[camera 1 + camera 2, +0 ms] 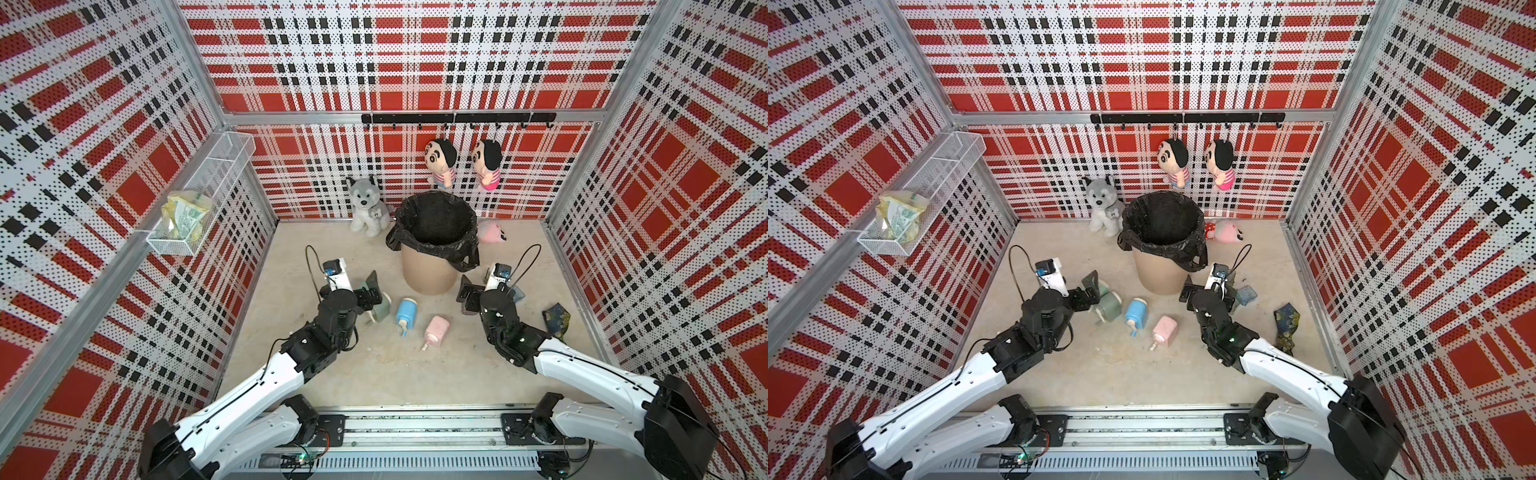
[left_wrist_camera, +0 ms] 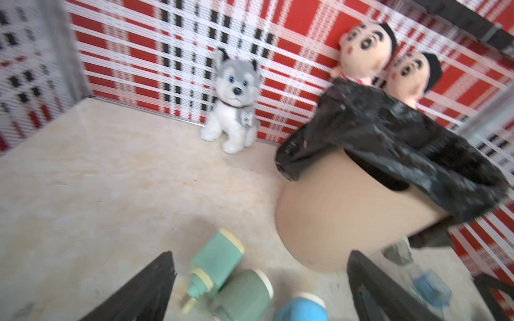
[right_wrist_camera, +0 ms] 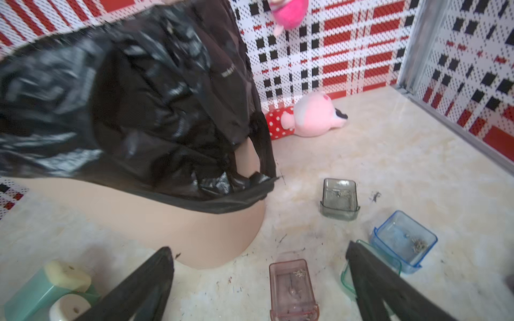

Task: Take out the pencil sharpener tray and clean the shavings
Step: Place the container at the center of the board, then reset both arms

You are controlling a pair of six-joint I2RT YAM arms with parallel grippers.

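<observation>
Right hand [image 3: 260, 247]: fingers wide apart, gripping nothing, raised just beside the round tan bin with a black bag liner [image 3: 194, 230], on the bin's right. Directly under the hand on the beige bench [image 3: 417, 139] lies a clear pink plastic sharpener tray [image 3: 292, 289], flat, a few shavings inside, touching neither finger. 3 more trays sit right of the bin:
- clear grey tray [image 3: 339, 200], nearest the bin's base
- clear blue tray [image 3: 403, 241], further out, with a small clump of shavings [image 3: 418, 244] in it
- clear green tray [image 3: 345, 275], partly hidden behind 1 finger

Dark specks dot the bench near the bin's base.

Left hand [image 2: 260, 255]: fingers also wide apart, empty, on the bin's left. Below it a light green pencil sharpener [image 2: 217, 258] touches a sage-green pencil sharpener [image 2: 244, 297], both on their sides. A blue pencil sharpener [image 1: 405, 313] and a pink pencil sharpener [image 1: 436, 330] lie in front of the bin, between the 2 arms, apart from each other.

Behind the bin a grey-white husky plush [image 1: 368, 205] sits to its left and a pink plush [image 1: 492, 232] lies to its right. A dark patterned cloth [image 1: 557, 320] lies well right of the bin.
</observation>
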